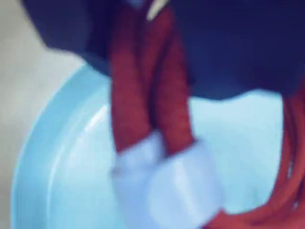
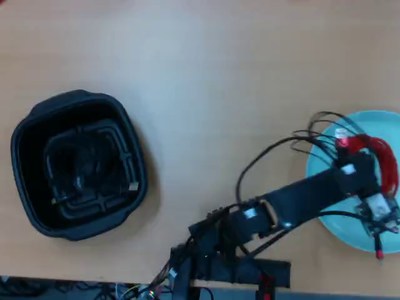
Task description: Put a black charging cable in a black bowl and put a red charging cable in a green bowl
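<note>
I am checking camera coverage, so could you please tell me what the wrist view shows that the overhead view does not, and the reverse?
Only the wrist view shows, blurred, the white tie binding the red cable close up, the strands running up into the dark gripper.

Only the overhead view shows the black bowl at the left with the black cable inside, the table, and the whole arm.

Both show the red cable over the green bowl, at the right edge in the overhead view.
</note>
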Available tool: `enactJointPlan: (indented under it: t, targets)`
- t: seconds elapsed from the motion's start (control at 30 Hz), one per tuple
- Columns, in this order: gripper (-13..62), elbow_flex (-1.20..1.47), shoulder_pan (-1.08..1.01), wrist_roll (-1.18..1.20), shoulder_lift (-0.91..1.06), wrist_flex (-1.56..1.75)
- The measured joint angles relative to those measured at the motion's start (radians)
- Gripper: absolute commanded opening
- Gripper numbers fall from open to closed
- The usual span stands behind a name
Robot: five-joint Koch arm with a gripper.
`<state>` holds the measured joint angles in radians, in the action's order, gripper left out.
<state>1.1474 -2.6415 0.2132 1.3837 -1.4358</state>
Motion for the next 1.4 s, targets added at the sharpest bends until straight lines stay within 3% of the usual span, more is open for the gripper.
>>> enactJointPlan:
  t: [0.33, 0.43, 0.77, 0.83, 1.03, 1.1, 1.4]
  targets:
    - [-6.4, -0.052, -0.021, -0.049, -0.25, 0.018]
    - [-2.3, -0.101, -0.021, -0.103, -0.322, 0.023]
    - [1.7, -0.302, -0.012, -0.156, -0.341, 0.028]
    - [8.6, -0.316, -0.023, -0.156, -0.341, 0.026]
    - [49.3, -0.408, -0.057, -0.209, -0.344, -0.071]
    - [58.6, -0.5, -0.06, -0.219, -0.357, -0.106]
    - [58.6, -0.617, -0.031, -0.221, -0.367, -0.13]
